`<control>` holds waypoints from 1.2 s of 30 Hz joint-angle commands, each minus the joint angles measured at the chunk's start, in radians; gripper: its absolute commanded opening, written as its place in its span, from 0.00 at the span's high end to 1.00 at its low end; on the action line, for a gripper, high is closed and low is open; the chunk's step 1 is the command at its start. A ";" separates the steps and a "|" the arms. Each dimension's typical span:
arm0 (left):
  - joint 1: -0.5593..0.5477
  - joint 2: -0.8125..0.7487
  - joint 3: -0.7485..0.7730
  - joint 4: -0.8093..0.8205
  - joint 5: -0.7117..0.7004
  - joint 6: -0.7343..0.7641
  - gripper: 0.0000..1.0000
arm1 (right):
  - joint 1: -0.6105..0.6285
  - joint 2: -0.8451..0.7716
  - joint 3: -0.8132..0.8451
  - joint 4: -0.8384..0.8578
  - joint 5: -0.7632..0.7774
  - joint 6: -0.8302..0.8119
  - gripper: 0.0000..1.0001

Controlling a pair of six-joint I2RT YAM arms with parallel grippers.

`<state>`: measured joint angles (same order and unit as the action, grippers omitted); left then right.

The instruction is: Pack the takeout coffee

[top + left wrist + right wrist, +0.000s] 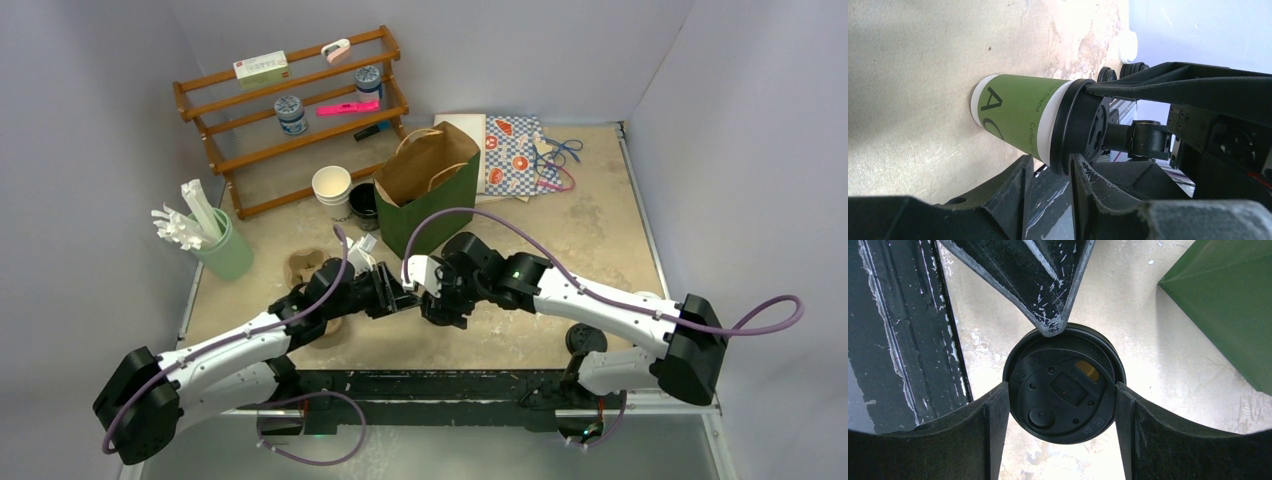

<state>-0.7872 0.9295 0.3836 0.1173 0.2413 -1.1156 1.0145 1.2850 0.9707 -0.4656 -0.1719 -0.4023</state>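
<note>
The takeout coffee point(1013, 112), an olive-green paper cup with a black sip lid point(1063, 390), stands upright on the table. In the top view both grippers hide it. My right gripper point(1060, 390) comes down from above, its fingers pressed on opposite sides of the lid. One of its fingers point(1158, 82) reaches the lid in the left wrist view. My left gripper point(1050, 160) comes in from the side with its jaws narrowed. They straddle the lid's rim, one finger point(1048, 315) resting on the lid's top edge and the other beside the cup wall, with a small gap showing. The two grippers meet at mid-table point(420, 292).
An open green paper bag point(430, 185) stands just behind the grippers, and its corner point(1228, 305) is close to the cup. A lidless cup point(332, 188) and a black cup point(363, 205) sit left of the bag. A cardboard carrier point(310, 270), a green utensil holder point(225, 250) and a wooden rack point(290, 110) fill the left side.
</note>
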 commanded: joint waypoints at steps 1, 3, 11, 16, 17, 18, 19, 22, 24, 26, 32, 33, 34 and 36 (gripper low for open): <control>0.005 0.018 0.001 0.078 0.012 -0.003 0.66 | 0.005 0.036 0.000 -0.090 -0.024 0.023 0.49; 0.006 0.023 0.000 0.082 0.011 -0.001 0.67 | 0.005 0.034 -0.001 -0.093 -0.026 0.027 0.49; 0.020 0.058 -0.002 0.109 0.018 -0.005 0.68 | 0.005 0.035 0.006 -0.112 -0.029 0.034 0.49; 0.033 0.074 -0.005 0.100 0.007 -0.010 0.70 | 0.006 0.042 0.008 -0.122 -0.039 0.033 0.49; 0.036 0.078 -0.007 0.106 0.008 -0.010 0.70 | 0.006 0.043 0.008 -0.123 -0.041 0.034 0.49; 0.037 0.086 -0.007 0.112 0.012 -0.010 0.70 | 0.005 0.046 0.008 -0.124 -0.041 0.035 0.49; 0.039 0.094 -0.004 0.114 0.016 -0.009 0.70 | 0.005 0.046 0.008 -0.125 -0.041 0.036 0.49; 0.042 0.118 0.005 0.103 0.027 -0.003 0.71 | 0.005 0.049 0.008 -0.128 -0.043 0.034 0.49; 0.043 0.127 0.020 0.051 0.021 0.009 0.72 | 0.005 0.056 0.013 -0.135 -0.044 0.031 0.49; 0.046 0.137 0.038 -0.008 0.014 0.020 0.73 | 0.006 0.064 0.019 -0.146 -0.048 0.026 0.48; 0.051 0.168 0.043 -0.060 0.028 0.017 0.73 | 0.006 0.101 0.026 -0.187 -0.095 -0.007 0.49; 0.053 0.175 0.044 -0.069 0.031 0.016 0.73 | 0.006 0.106 0.029 -0.196 -0.108 -0.009 0.49; 0.055 0.180 0.044 -0.076 0.035 0.016 0.73 | 0.005 0.111 0.031 -0.200 -0.118 -0.009 0.49; 0.058 0.194 0.045 -0.091 0.042 0.013 0.73 | 0.006 0.119 0.035 -0.205 -0.133 -0.009 0.49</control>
<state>-0.7345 1.0698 0.4267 0.1585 0.3004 -1.1172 1.0027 1.3441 1.0317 -0.5228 -0.1844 -0.3874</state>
